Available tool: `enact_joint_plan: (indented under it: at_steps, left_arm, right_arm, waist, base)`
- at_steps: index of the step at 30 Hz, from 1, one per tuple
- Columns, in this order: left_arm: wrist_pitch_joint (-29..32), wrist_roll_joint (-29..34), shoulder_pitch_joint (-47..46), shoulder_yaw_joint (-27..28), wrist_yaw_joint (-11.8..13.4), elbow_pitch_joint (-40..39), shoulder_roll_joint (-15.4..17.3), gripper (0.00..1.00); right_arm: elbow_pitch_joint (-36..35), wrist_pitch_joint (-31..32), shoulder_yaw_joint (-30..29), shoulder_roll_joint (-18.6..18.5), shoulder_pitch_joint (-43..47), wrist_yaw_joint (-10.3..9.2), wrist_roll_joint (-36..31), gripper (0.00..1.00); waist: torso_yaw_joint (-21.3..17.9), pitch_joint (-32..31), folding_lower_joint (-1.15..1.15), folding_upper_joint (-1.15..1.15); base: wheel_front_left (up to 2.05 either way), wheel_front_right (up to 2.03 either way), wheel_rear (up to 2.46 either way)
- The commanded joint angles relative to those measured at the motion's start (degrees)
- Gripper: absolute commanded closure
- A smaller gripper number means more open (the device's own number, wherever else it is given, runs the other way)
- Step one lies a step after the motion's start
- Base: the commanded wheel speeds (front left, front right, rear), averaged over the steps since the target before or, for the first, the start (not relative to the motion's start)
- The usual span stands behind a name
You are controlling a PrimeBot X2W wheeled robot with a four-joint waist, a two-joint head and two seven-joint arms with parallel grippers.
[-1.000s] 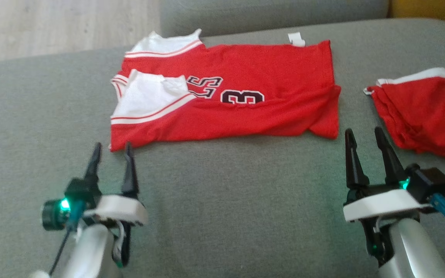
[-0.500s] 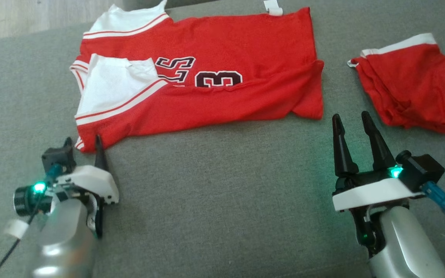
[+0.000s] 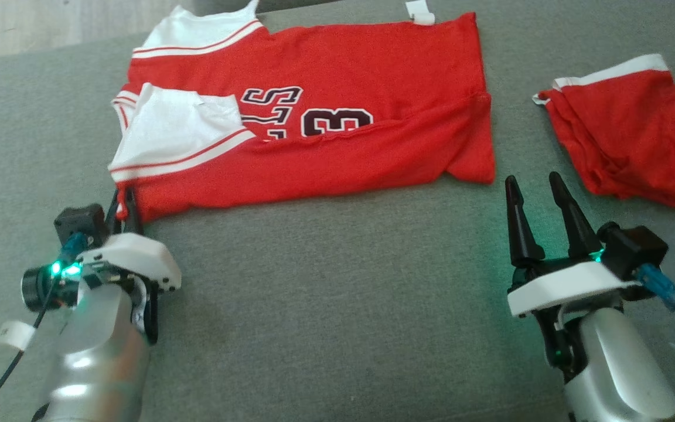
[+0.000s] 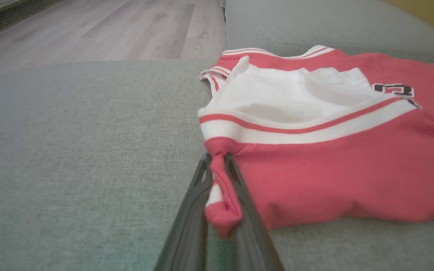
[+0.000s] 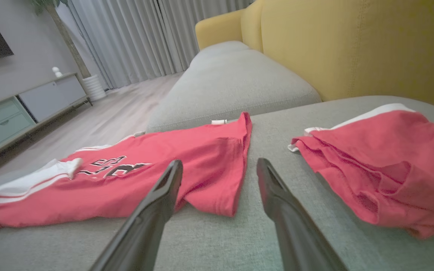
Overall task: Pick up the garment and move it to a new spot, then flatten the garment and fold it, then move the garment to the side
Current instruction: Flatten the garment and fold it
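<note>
Red jersey point(image 3: 326, 135) lies spread across the upper middle of the frame on the grey sofa cushion point(image 3: 337, 305). Its lower-left corner is pinched in the clenched left hand point(image 3: 124, 205) at lower left. The right hand point(image 3: 534, 186), released, sits at lower right, just below the jersey's lower-right corner, apart from it, near crumpled red shorts point(image 3: 624, 140).

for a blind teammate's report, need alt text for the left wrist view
The left gripper is shut on the near corner of a red jersey with white trim, which lies on a grey sofa cushion. A pale wooden floor lies beyond the cushion.
</note>
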Motion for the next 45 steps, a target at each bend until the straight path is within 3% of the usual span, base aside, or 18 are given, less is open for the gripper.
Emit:
enact_joint_plan:
  at_steps: [1, 7, 12, 20, 25, 26, 27, 38, 45]
  left_arm:
    - [-1.1, -0.3, -0.8, 1.9, 0.2, -2.8, 1.6, 1.0]
    - [-1.7, 0.7, 1.3, 2.5, -0.4, -15.6, 0.9, 1.0]
    - [-1.7, 2.4, 4.6, 1.2, -2.4, -23.5, 0.0, 1.0]
    - [-1.8, 4.1, 6.3, -1.0, -4.0, -27.5, -1.1, 1.0]
    - [-1.8, 4.5, 6.0, -1.9, -4.2, -28.1, -1.8, 1.0]
    - [-1.8, 4.6, 5.9, -2.0, -4.3, -28.2, -1.8, 1.0]
    - [-1.8, 4.6, 5.8, -2.1, -4.3, -28.1, -1.9, 1.0]
    - [-1.8, 4.9, 8.1, -1.6, -4.4, -26.4, -1.4, 1.0]
    - [-1.8, 4.8, 10.5, -1.3, -4.4, -24.5, -1.0, 1.0]
  right_arm:
    - [-0.7, 1.0, 0.4, 0.2, -2.3, -0.04, -0.9, 0.0]
    - [4.9, 8.2, -3.0, 0.2, -5.8, -0.04, -0.7, 0.0]
    - [12.5, 12.6, -4.8, 0.2, -10.2, -0.04, 5.6, 0.0]
    - [30.9, 16.4, -4.8, 0.2, -20.1, -0.04, 12.5, 0.0]
    - [41.1, 18.4, -0.7, 0.2, -25.3, -0.04, 14.4, 0.0]
    - [42.5, 18.4, 0.3, 0.2, -26.1, -0.04, 14.5, 0.16]
    - [43.7, 18.0, 1.2, 0.2, -26.9, -0.04, 14.2, 1.0]
    - [52.3, 6.5, 3.1, 0.1, -30.3, -0.04, 7.3, 1.0]
    - [53.2, 3.9, 3.3, -1.5, -29.1, -0.04, 4.2, 1.0]
  waist:
    - [0.8, -0.4, -0.01, 0.0]
    - [3.4, -0.9, -0.01, 0.0]
    - [5.0, -1.0, -0.01, 0.0]
    - [6.8, -0.4, -0.01, 0.0]
    - [7.8, 0.2, -0.01, 0.0]
    - [8.0, 0.3, -0.01, 0.0]
    - [8.2, 0.3, -0.01, 0.0]
    - [7.9, -2.8, -0.01, 0.0]
    - [6.9, -5.9, -0.01, 0.0]
  base:
    - [0.0, 0.0, 0.0]
    - [0.0, 0.0, 0.0]
    - [0.0, 0.0, 0.0]
    - [0.0, 0.0, 0.0]
    - [0.0, 0.0, 0.0]
    - [0.0, 0.0, 0.0]
    - [0.0, 0.0, 0.0]
    - [0.0, 0.0, 0.0]
    - [0.0, 0.0, 0.0]
